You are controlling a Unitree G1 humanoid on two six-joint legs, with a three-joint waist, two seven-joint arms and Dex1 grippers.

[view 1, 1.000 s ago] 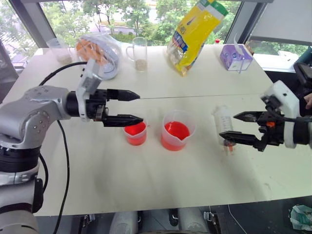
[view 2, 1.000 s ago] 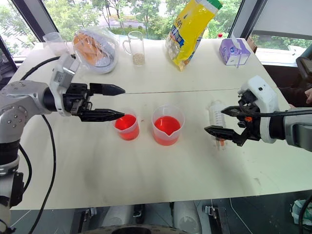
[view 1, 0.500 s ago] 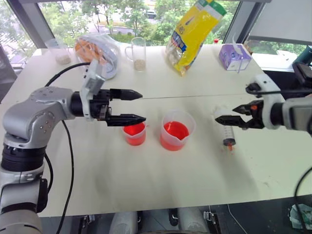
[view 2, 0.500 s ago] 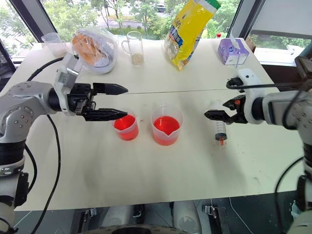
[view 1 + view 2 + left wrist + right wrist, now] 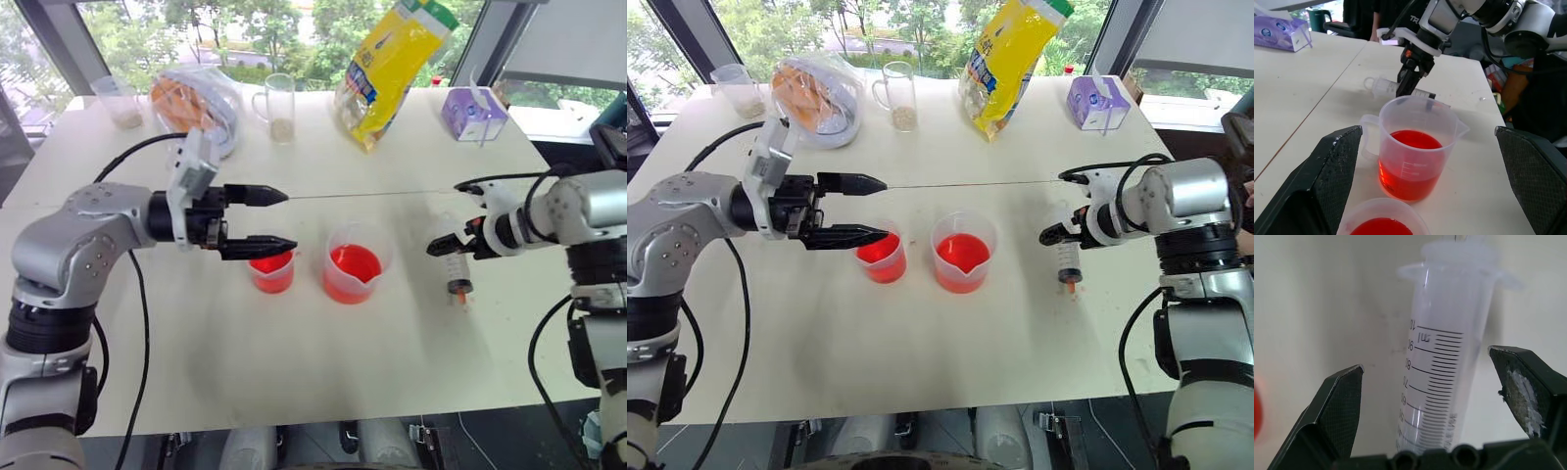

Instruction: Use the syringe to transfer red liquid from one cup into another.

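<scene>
Overhead, right tool [image 5: 1055, 235] hides syringe [image 5: 1442, 377] barrel; wrist view shows it unclasped between spread fingers.

A wide white rectangular table [image 5: 294, 392] stands against large dark-framed windows [image 5: 59, 39], green trees showing outside in daylight. A thin seam [image 5: 970, 183] crosses the tabletop from its left edge to its right edge.

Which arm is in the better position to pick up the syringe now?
The right one, probably: the right gripper is open directly over the syringe, while the left gripper hangs near the narrower cup.
</scene>
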